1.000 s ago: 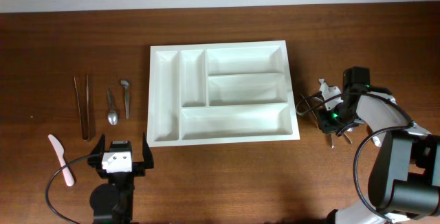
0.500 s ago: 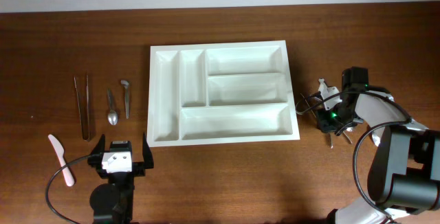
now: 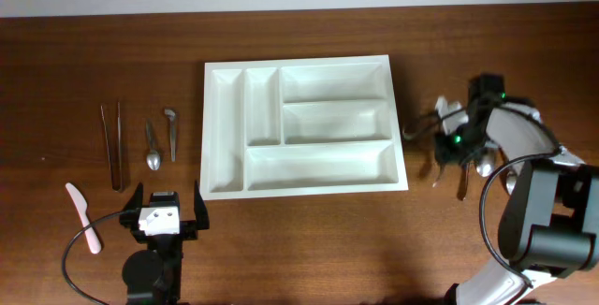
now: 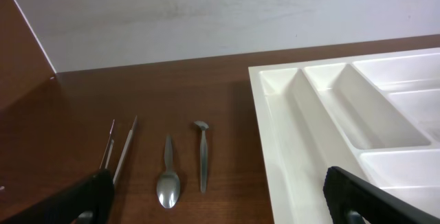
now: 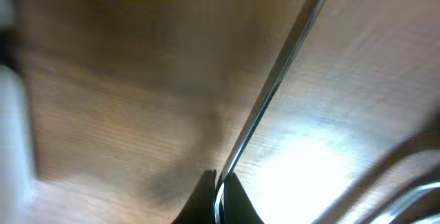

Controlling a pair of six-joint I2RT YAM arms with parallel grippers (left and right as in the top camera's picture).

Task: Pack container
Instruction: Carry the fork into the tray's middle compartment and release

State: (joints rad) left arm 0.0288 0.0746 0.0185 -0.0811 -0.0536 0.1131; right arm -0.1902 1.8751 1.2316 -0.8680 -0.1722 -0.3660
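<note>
Cutlery tray, a white moulded-plastic rectangle with smooth rounded walls, lies flat at the centre of the overhead frame. It has two narrow upright compartments on its left and three long horizontal ones on its right, all showing bare plastic. In the left wrist view its glossy rim fills the right side.

The surface beneath it is dark brown wood with a fine grain. Left of the tray lie a pair of thin metal tongs, a small steel spoon with its bowl toward the bottom, and a short metal tool with a curved head. A pale pink flat knife lies at the lower left.

Just below these, the left end effector stands released, its black fingers spread wide and grasping nothing.

At the right of the frame, apart from the tray, the right end effector is clenched over some silver cutlery. Its blurred wrist view shows a slim shiny metal handle running out from the pinched black fingertips, apparently grasped.
</note>
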